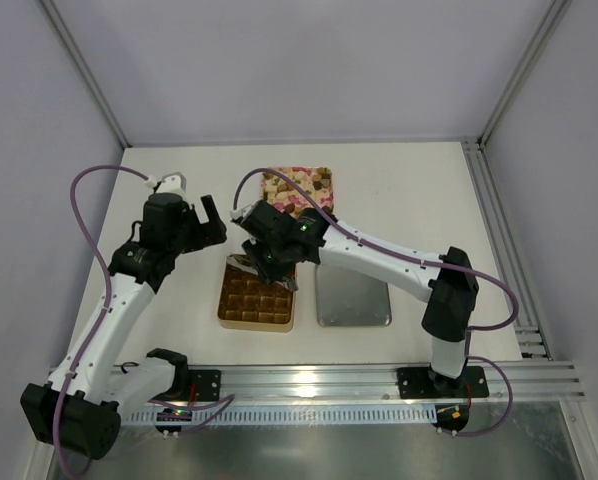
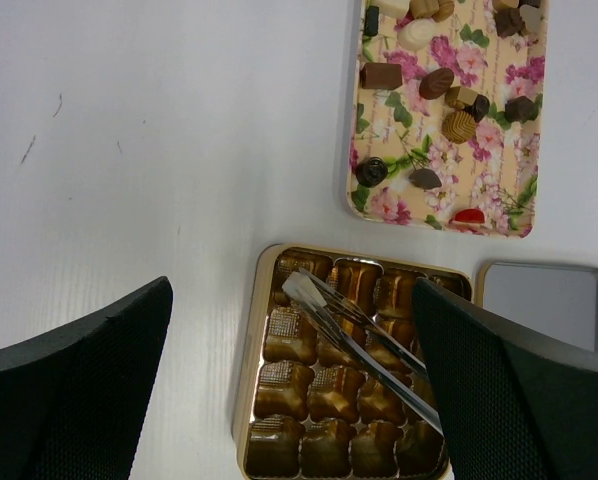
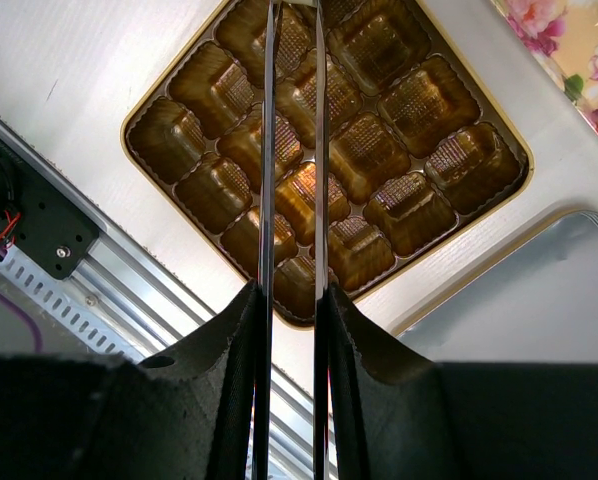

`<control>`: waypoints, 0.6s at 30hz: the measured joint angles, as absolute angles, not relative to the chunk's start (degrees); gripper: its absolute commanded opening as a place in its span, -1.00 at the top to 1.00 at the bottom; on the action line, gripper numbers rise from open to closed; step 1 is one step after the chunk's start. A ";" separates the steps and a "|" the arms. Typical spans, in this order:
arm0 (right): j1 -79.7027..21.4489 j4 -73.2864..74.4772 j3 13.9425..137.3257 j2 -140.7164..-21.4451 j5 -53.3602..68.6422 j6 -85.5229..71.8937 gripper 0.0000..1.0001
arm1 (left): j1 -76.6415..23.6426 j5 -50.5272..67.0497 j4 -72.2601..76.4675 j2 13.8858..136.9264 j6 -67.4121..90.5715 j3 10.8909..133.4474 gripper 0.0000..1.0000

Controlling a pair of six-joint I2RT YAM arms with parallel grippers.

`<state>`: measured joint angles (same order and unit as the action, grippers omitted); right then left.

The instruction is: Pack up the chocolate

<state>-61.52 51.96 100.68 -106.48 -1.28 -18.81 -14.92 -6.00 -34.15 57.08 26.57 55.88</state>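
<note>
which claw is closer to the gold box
Right. The right claw hangs above the gold box, gripping metal tongs over its cells; the left claw is open, off the box's far-left corner.

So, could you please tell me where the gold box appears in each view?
Top external: gold box lower centre, left of the silver lid.
Left wrist: bottom centre, tongs over it.
Right wrist: upper centre.
Shared landmark: the silver lid beside the box.

L arm (image 1: 109,310) raised, L fingers (image 2: 79,400) wide apart, R arm (image 1: 379,255) stretched leftward, R fingers (image 3: 229,380) clamped on tongs (image 3: 267,150)
</note>
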 measured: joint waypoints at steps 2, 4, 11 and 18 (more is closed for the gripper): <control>-61.56 52.05 100.68 -106.65 -1.37 -18.81 0.51 | -14.92 -6.00 -34.15 57.08 26.57 55.88 -0.99; -61.65 52.12 100.68 -106.76 -1.48 -18.81 0.49 | -14.92 -6.00 -34.15 57.08 26.57 55.88 -1.00; -61.78 52.31 100.68 -106.89 -1.83 -18.81 0.38 | -14.92 -5.98 -34.15 57.08 26.57 55.88 -0.99; -61.78 52.34 100.68 -106.89 -1.83 -18.79 0.31 | -14.92 -6.00 -34.15 57.08 26.57 55.88 -1.00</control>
